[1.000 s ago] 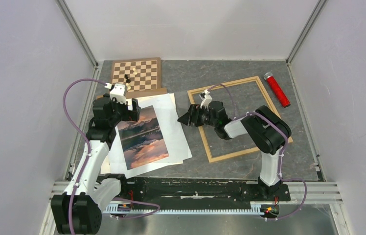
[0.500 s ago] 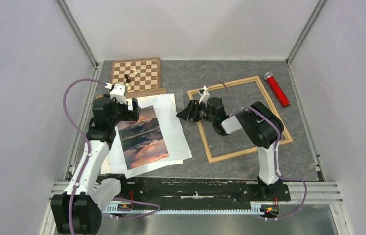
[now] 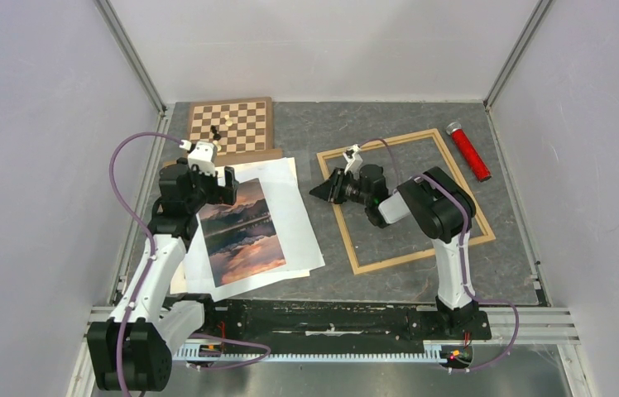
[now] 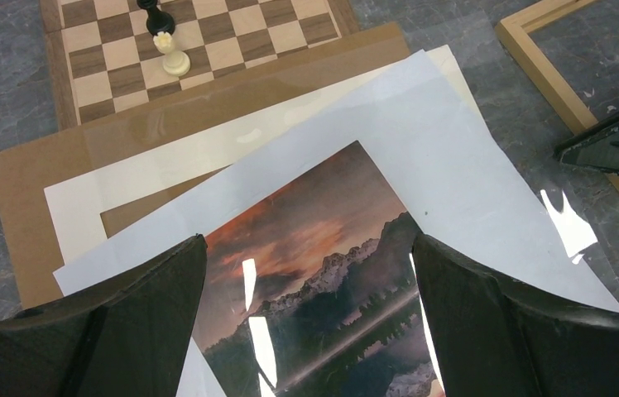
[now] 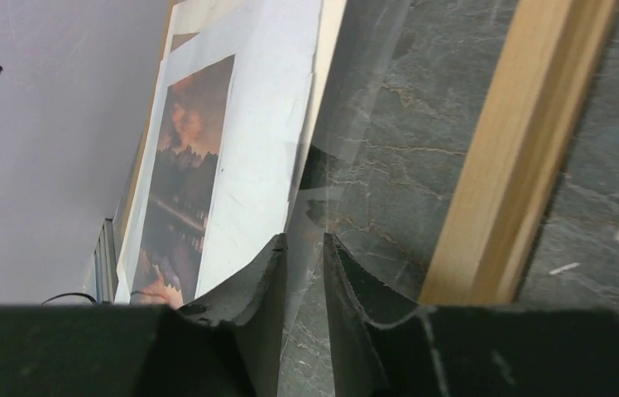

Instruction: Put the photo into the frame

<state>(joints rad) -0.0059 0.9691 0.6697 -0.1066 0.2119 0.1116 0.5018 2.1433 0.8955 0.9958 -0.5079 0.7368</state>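
Top external: photo lies outside the frame

The frame lies flat on the right half of the grey table. Its opening shows table surface, with the right arm stretched across it. The photo lies face up to the left of the frame, apart from it. It rests on overlapping white sheets, which lie over a brown backing board. A clear sheet shows by its glare on the table just right of the white sheets.

The left gripper hangs over the photo's upper end with its fingers spread wide, gripping nothing. The right gripper sits low by the frame's left rail, pointing at the paper stack, its fingers drawn in to a thin slit. The clear sheet's edge runs towards that slit, but whether it is pinched cannot be told.

In the far left corner the chessboard carries a black piece and a cream piece close together. A red cylinder lies just beside the frame's far right corner, outside it.
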